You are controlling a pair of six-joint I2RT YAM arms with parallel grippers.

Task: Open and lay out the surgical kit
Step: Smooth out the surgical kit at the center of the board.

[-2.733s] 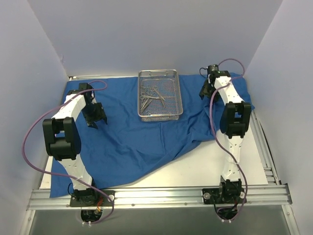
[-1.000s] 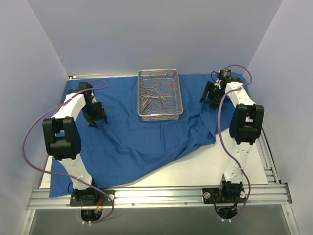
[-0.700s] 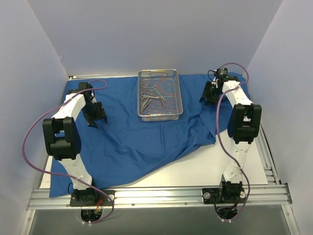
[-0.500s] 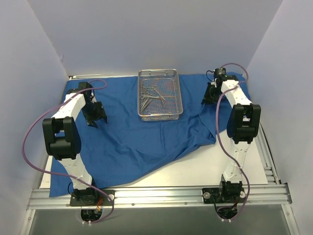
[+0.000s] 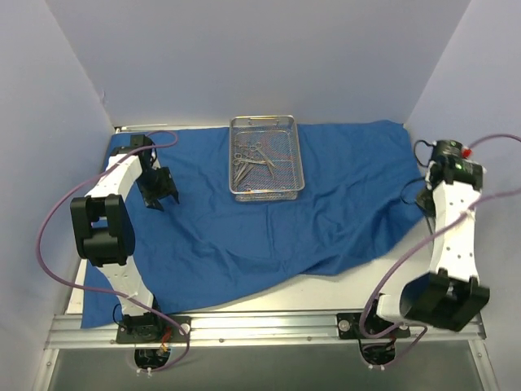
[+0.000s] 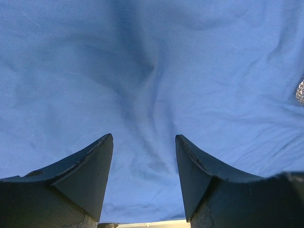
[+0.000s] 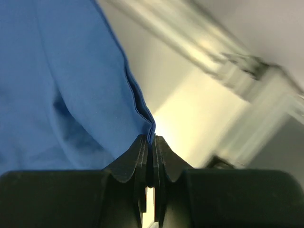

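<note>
The royal-blue cloth wrap [image 5: 269, 220] lies spread over most of the table. On its far middle stands the silver wire-mesh tray [image 5: 265, 191] with several thin scissor-handled instruments [image 5: 251, 160] inside. My right gripper [image 5: 425, 198] is at the table's right edge, shut on the hem of the cloth [image 7: 95, 85], which runs straight into its closed jaws [image 7: 152, 140]. My left gripper [image 5: 159, 194] hovers over the cloth's left part [image 6: 152, 76], open with nothing between its fingers [image 6: 88, 164]. A bit of the tray's mesh [image 6: 300, 91] shows at the right edge of the left wrist view.
White walls close in the table on the left, back and right. An aluminium rail [image 5: 260, 327] carrying both arm bases runs along the near edge. Bare white tabletop [image 5: 358, 285] shows at the front right, and the cloth's front-left corner [image 5: 98, 305] hangs near the rail.
My right gripper has shut on the cloth's edge and swung from beside the tray out to the right table edge, pulling the folded-in right flap open. The left arm has stayed still.
</note>
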